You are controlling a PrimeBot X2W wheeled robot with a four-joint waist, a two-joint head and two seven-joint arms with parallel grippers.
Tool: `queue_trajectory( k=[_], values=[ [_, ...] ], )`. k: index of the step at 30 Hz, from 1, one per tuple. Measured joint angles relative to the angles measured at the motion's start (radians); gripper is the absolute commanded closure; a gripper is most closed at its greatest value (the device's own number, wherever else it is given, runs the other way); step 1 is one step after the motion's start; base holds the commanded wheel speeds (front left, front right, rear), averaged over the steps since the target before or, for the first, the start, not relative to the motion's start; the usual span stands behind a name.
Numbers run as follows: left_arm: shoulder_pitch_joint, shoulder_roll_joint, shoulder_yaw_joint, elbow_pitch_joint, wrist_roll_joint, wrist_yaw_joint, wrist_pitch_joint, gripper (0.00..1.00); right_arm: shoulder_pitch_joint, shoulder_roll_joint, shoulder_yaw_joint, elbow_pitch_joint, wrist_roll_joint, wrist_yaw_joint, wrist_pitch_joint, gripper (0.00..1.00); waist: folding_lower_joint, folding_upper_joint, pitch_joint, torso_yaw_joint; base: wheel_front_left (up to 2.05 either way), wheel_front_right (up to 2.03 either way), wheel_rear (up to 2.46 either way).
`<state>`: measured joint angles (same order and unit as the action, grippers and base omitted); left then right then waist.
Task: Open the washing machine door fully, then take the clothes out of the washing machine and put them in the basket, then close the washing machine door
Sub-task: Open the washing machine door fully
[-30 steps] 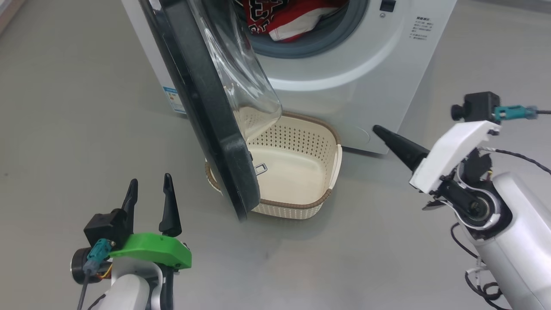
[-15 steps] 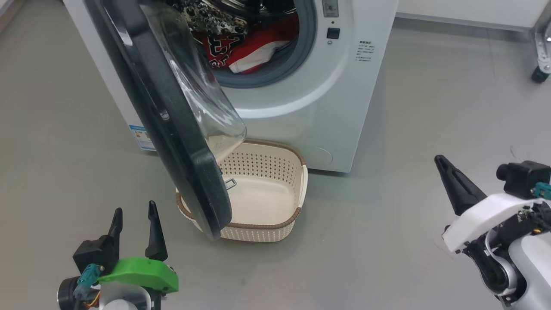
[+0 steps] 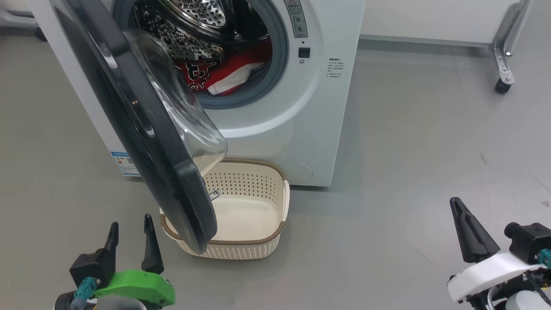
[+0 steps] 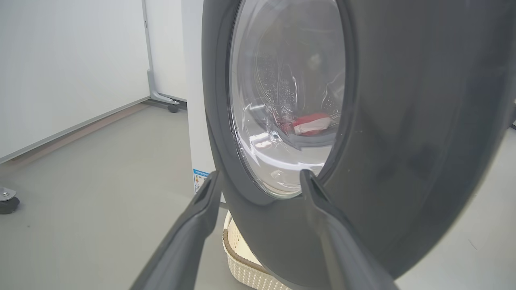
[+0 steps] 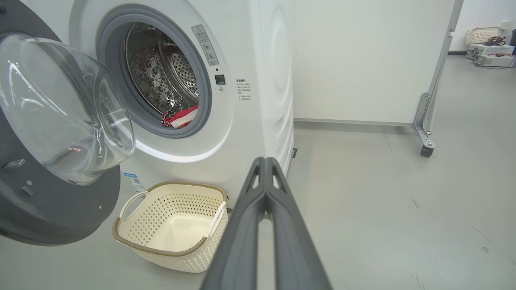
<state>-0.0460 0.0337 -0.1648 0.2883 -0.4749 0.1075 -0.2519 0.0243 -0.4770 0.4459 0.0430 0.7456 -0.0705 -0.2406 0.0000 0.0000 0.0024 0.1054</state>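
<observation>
door (image 3: pixel 129 129) only ~half open imo, hanging over basket (image 3: pixel 241 250). clothes (image 3: pixel 228 73) in washer (image 3: pixel 318 137). left gripper (image 3: pixel 131 220) spread, empty, near door; right gripper (image 3: pixel 455 202) clenched, empty. Risk: reach in now n arm clips door, clothes miss basket.

Head view: high, looks down and forward at machine (image 3: pixel 275 142) front, mid-range. Left wrist view: low, very near outer face of door (image 4: pixel 403 121), looking through its glass (image 4: pixel 282 100). Right wrist view: low, farther back, faces drum mouth (image 5: pixel 161 76). All three share door, basket (image 5: pixel 177 257).
</observation>
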Motion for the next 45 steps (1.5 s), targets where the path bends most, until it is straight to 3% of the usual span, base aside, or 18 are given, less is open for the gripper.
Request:
queue_trajectory(
  k=[3,4,5,6,45],
  values=[
    [0.002,0.000,0.000,-0.005,0.000,-0.016,0.000,0.00,0.027,0.008,-0.009,-0.006,-0.009,-0.013,0.000,1.00,0.0000,0.0000,-0.005,-0.010,0.00,0.00,0.00],
    [0.002,0.000,-0.001,-0.006,0.000,-0.020,0.000,0.00,0.035,0.008,-0.011,-0.006,-0.020,-0.020,-0.001,0.64,0.0000,0.0000,-0.006,-0.013,0.00,0.00,0.00],
    [0.002,0.001,-0.004,-0.007,0.000,-0.026,0.000,0.00,0.044,0.008,-0.018,-0.009,-0.028,-0.022,-0.003,0.15,0.0000,0.0000,-0.007,-0.016,0.00,0.00,0.00],
    [0.002,0.000,-0.007,-0.007,0.004,-0.028,0.000,0.00,0.053,0.010,-0.026,-0.011,-0.029,-0.027,-0.003,0.00,0.0000,0.0000,-0.007,-0.017,0.00,0.00,0.00],
    [0.005,0.001,-0.024,-0.007,0.012,-0.052,0.000,0.00,0.169,0.119,-0.130,-0.112,-0.142,-0.045,-0.007,0.00,0.0000,0.0000,-0.007,-0.009,0.00,0.00,0.00]
  ],
)
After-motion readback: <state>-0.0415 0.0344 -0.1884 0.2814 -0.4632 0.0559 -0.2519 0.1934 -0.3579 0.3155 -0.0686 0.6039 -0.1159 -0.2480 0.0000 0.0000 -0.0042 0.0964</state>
